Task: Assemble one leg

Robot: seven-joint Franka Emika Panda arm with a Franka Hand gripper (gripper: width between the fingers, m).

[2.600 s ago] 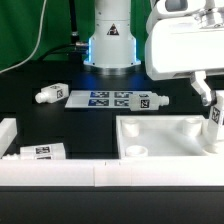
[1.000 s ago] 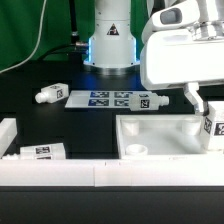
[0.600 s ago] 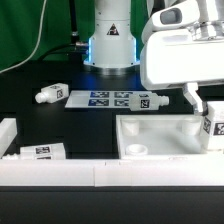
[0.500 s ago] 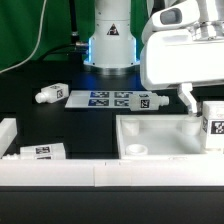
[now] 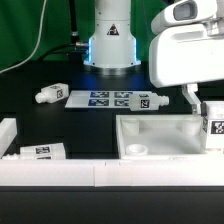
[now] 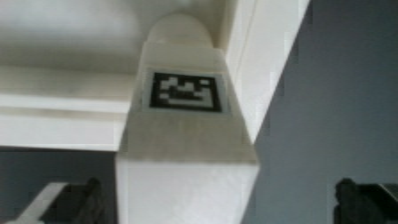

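Claw: the gripper [image 6: 215,203] has its jaws spread wide and holds nothing; one finger [image 5: 190,99] shows in the exterior view.
Leg: the leg [image 5: 213,126] stands upright in a corner of the tabletop [image 5: 160,130], at the exterior view's right, between the fingertips and touching neither.
Surface: a black table [image 5: 90,125]; the marker board [image 5: 110,98] lies far off, centre, with a spare leg [image 5: 50,94] at one end, another [image 5: 153,101] at the other, and a third [image 5: 40,151] near left.
Room: green backdrop [image 5: 20,25] behind the robot base [image 5: 110,40].
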